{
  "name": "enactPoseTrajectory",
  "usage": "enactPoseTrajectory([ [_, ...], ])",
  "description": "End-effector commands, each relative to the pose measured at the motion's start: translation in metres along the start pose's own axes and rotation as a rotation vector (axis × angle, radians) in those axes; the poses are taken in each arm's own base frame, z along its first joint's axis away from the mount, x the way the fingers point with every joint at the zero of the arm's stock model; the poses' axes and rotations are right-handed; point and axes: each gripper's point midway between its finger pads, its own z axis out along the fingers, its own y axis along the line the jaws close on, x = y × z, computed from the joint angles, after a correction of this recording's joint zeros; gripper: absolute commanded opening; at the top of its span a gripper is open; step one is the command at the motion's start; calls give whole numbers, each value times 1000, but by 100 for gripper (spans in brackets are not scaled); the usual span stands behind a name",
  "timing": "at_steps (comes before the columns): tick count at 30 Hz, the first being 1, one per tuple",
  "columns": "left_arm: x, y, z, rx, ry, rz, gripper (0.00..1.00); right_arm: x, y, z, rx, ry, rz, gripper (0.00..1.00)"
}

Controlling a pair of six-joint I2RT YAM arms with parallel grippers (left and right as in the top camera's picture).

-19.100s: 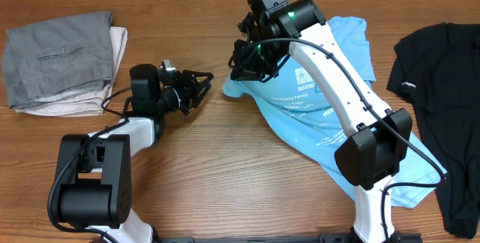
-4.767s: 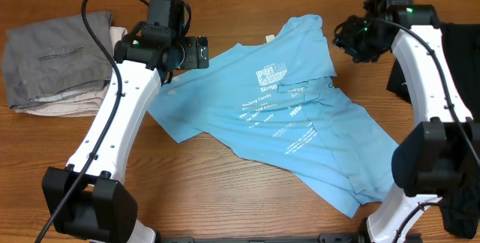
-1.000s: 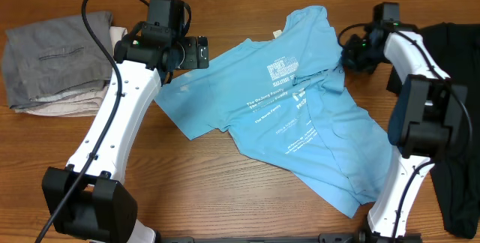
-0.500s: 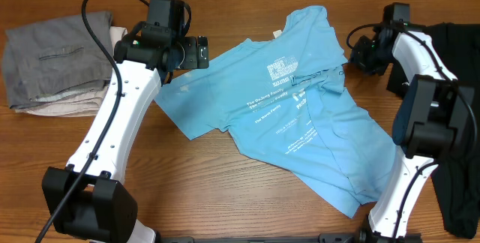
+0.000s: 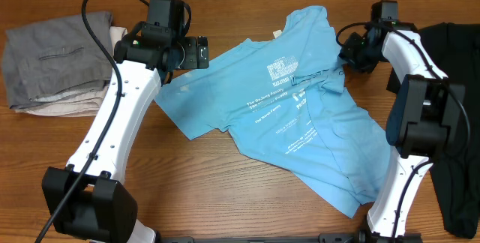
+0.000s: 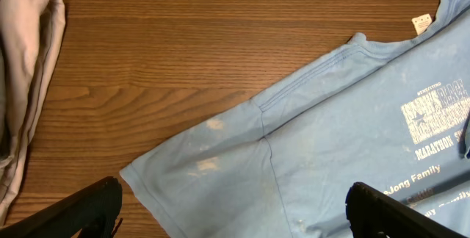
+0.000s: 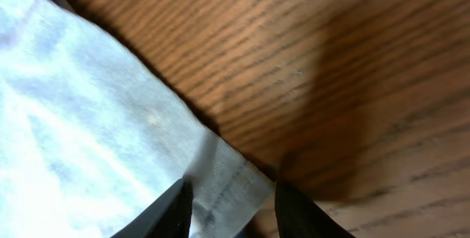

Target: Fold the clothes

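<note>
The clothes are a light blue T-shirt (image 5: 285,115) lying spread and rumpled in the middle of the table, white print facing up. My left gripper (image 5: 201,52) hovers wide open over its left sleeve (image 6: 220,172), with one black finger (image 6: 88,208) on either side and nothing held. My right gripper (image 5: 349,51) is low at the shirt's right sleeve. In the right wrist view the sleeve's stitched hem (image 7: 231,186) lies between the two fingers, which stand apart, so my right gripper (image 7: 231,212) is open.
A folded pile of grey and pale clothing (image 5: 60,59) sits at the far left, its pale edge (image 6: 29,84) showing in the left wrist view. A black garment (image 5: 450,85) lies along the right edge. Bare wood surrounds the shirt.
My right gripper has moved far out to the right and down to the sleeve, and its jaws have widened. The shirt has been spread out and the left arm has risen.
</note>
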Motion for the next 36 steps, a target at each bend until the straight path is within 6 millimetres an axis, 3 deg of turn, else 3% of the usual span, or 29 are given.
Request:
enactPoseTrajectory([
  [1,0,-2,0,9,1,-7,100,-1,1,6,-2,-4,15,41],
  [4,0,-2,0,9,1,-7,100,-2,1,6,-3,-6,14,38],
  [6,0,-2,0,9,1,-7,100,-2,1,6,-3,-6,14,25],
  [13,0,-2,0,8,1,-7,100,-1,4,7,-4,-6,7,4],
  [18,0,-2,0,9,1,-7,100,-17,2,-3,10,-51,-7,4],
  [26,0,-2,0,8,1,-7,100,-85,-1,-89,-9,-185,-57,4],
  [30,0,-2,0,9,1,-7,100,-101,-19,-97,46,-240,-50,4],
  [36,0,-2,0,8,1,-7,100,-120,-35,-91,119,-322,-101,4],
])
